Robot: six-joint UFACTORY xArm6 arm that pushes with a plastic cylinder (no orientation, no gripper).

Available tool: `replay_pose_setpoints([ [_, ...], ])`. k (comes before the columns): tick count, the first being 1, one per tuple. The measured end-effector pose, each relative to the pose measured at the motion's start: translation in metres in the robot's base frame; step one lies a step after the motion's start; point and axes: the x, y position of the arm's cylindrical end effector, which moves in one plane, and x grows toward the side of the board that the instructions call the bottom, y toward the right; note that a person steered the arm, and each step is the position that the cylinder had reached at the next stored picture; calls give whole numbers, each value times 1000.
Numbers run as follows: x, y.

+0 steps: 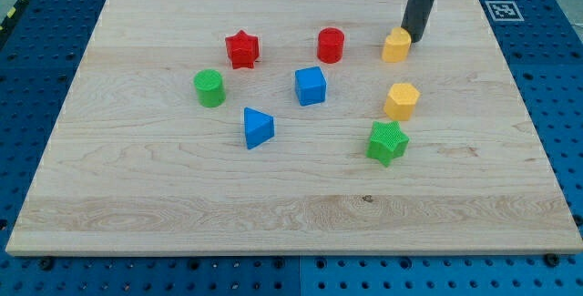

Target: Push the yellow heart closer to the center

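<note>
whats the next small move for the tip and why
Probably a short push toward the view's lower left: my tip sits at the yellow heart's upper-right edge, and the board's center lies that way, near the blue cube.

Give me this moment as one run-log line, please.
phase: at contact | my tip: at upper-right edge of yellow heart | heart: right of red cylinder, above yellow hexagon | toward center: not yet
</note>
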Motion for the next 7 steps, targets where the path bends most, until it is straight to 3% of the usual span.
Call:
replay_pose_setpoints([
  [2, -20, -20],
  [5, 21, -30],
  [7, 37, 3],
])
